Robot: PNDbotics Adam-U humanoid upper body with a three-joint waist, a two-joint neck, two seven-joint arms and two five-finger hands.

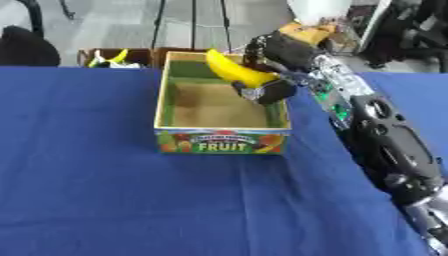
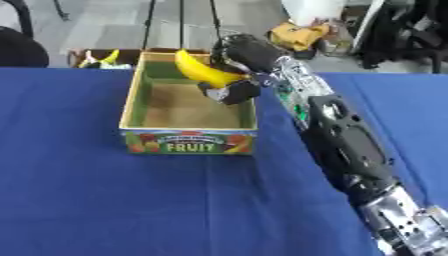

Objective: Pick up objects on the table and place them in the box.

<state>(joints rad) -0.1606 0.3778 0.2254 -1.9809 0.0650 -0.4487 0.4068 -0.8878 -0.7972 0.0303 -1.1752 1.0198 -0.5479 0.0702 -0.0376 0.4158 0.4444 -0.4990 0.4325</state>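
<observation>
A desk (image 1: pixel 105 200) covered in a blue cloth fills most of both views. One thing stands directly on it: an open cardboard box (image 1: pixel 222 141) with a colourful front panel reading "FRUIT". The box sits toward the desk's far edge, its printed panel facing the near side. Around the box the cloth lies smooth.

right arm extended forward | right hand (image 1: pixel 273 90) fingers curled, gripping

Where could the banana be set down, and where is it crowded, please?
The box floor is bare below the banana. Blue table lies open left of and in front of the box. The right side is crowded by the right hand and its arm.
</observation>
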